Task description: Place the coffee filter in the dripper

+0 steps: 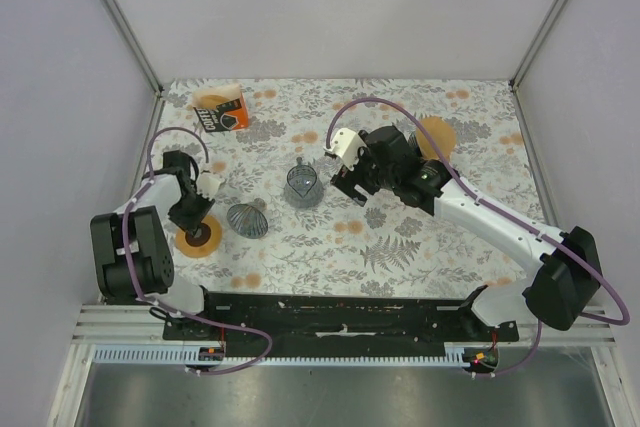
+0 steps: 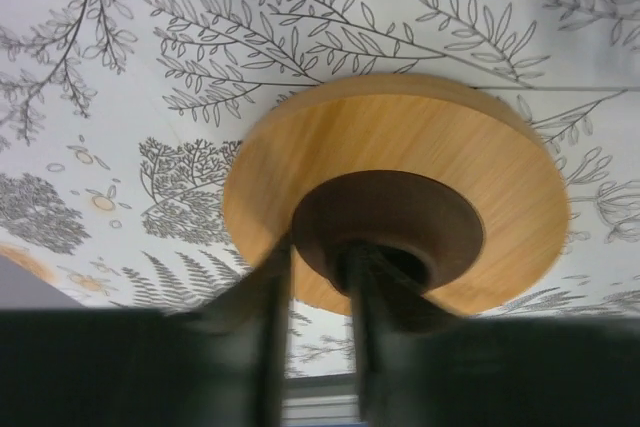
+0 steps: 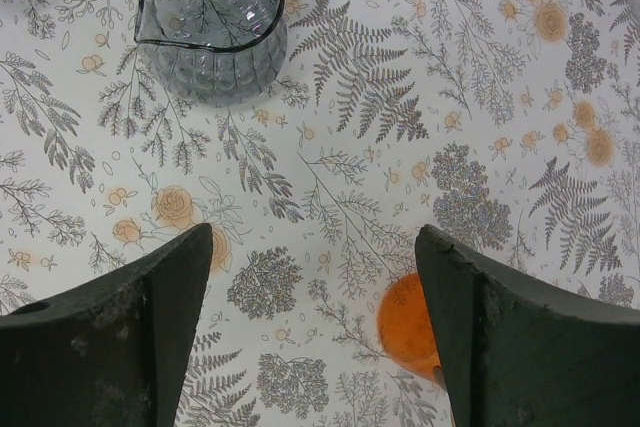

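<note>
The pincer (image 3: 312, 237) hangs with jaws wide apart above the floral desk (image 3: 350, 147), a ribbed glass jug (image 3: 210, 22) upright beyond and an orange disc (image 3: 405, 327) partly hidden beside one finger.

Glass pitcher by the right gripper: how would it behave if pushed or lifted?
The glass pitcher looks rigid and breakable: clear ribbed glass. It appears empty, so probably light; standing upright on a wide body, a push would likely slide it across the floral tablecloth rather than tip it. Its ribs may aid grip.

Bright, even light, soft shadows — left tool (image 2: 320, 257) blurred up close.
</note>
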